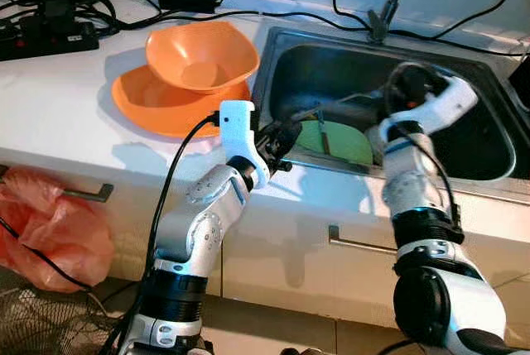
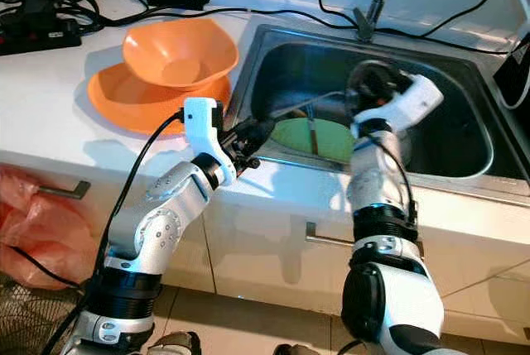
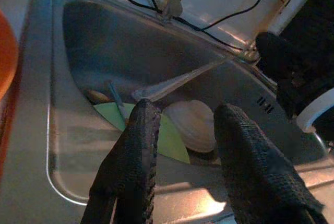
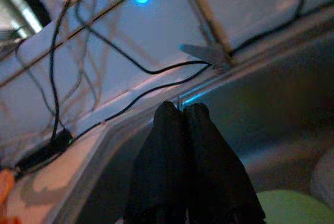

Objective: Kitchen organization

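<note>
green plate (image 1: pixel 344 141): flat in sink (image 1: pixel 476 90) | orange bowl (image 1: pixel 201 55): upright on orange plate (image 1: pixel 145 103), counter

An orange bowl (image 1: pixel 201 55) is shown on an orange plate (image 1: pixel 157 105); a pale green plate (image 1: pixel 338 141) in the grey steel sink (image 1: pixel 489 119); a white counter (image 1: pixel 58 107); black cables (image 1: pixel 207 16); a red-orange bag (image 1: pixel 51 227).

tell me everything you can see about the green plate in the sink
The green plate is a flat, pale lime-green dish, plastic by its look, lying in the steel sink near the front wall. A thin utensil lies across it, and in the left wrist view a cream shell-like piece overlaps its far edge. The sink's front rim hides its near part. The open left gripper is close above it, not touching.
</note>
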